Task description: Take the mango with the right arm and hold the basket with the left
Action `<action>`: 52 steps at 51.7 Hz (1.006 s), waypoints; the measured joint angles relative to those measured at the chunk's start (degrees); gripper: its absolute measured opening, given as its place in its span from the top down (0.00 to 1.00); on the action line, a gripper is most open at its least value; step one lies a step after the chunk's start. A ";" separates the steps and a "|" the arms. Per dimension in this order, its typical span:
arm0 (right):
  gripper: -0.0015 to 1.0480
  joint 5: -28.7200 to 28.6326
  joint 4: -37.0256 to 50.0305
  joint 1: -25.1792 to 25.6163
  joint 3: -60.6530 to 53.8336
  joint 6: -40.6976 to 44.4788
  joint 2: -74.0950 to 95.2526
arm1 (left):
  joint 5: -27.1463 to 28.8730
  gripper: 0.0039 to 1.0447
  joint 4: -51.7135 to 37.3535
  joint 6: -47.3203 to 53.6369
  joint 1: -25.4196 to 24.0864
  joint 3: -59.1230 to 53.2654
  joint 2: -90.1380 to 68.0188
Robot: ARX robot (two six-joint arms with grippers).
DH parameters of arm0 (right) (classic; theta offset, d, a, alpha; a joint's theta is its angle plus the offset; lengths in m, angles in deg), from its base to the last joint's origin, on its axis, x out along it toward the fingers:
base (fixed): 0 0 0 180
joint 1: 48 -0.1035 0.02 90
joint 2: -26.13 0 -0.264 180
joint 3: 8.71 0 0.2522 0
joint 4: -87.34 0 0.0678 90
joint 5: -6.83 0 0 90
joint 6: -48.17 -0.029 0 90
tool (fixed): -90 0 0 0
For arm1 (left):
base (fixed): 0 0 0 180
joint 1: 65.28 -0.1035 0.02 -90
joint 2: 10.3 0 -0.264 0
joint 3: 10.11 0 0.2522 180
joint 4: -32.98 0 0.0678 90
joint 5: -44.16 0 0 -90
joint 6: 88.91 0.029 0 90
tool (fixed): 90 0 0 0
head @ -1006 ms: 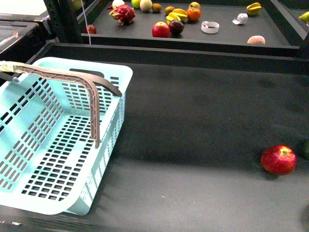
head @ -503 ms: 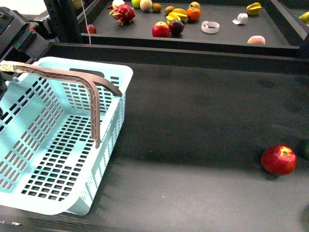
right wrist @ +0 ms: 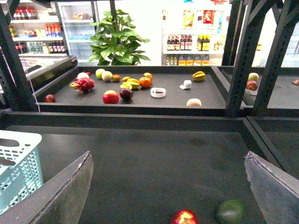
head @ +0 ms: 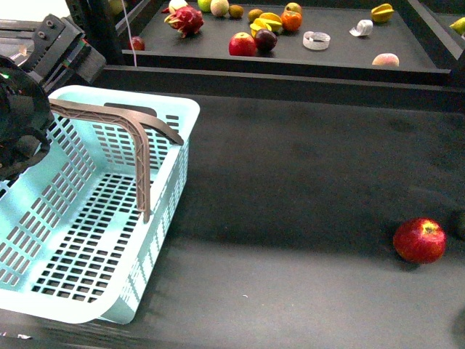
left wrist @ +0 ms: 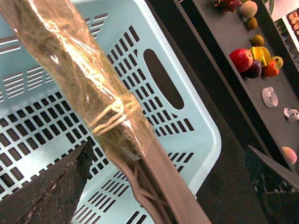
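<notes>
Basket (head: 190, 120) stands on the left side of the dark table (head: 305, 167), with its grey-brown handle (head: 139, 145) raised. Left arm (head: 20, 120) is over the basket's far-left rim. Left gripper (left wrist: 168, 151) is spread wide, one jaw on each side of the film-wrapped handle, not closed on it. Right gripper (right wrist: 168, 156) is wide, holding nothing, above the table. Red apple (head: 419, 241) lies far right, with a green fruit (right wrist: 230, 211) just beside it.

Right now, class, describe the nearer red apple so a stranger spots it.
Start at the dark table with the turquoise basket on its left. Cross to its right side: the near red apple lies there. Unlike the far red apple among fruit on the rear shelf, it has only one green fruit nearby.
</notes>
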 joint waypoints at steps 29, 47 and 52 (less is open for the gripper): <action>0.08 0.00 0.00 0.00 0.00 0.02 0.00 | -0.44 0.77 -0.37 -4.85 0.37 3.96 -4.50; 0.08 0.00 0.00 0.00 0.00 0.02 0.00 | -0.63 0.94 -5.16 3.58 3.06 -3.37 5.05; 0.08 0.00 0.00 0.00 0.00 0.02 0.00 | -1.77 0.94 -7.43 9.77 4.79 -5.22 9.66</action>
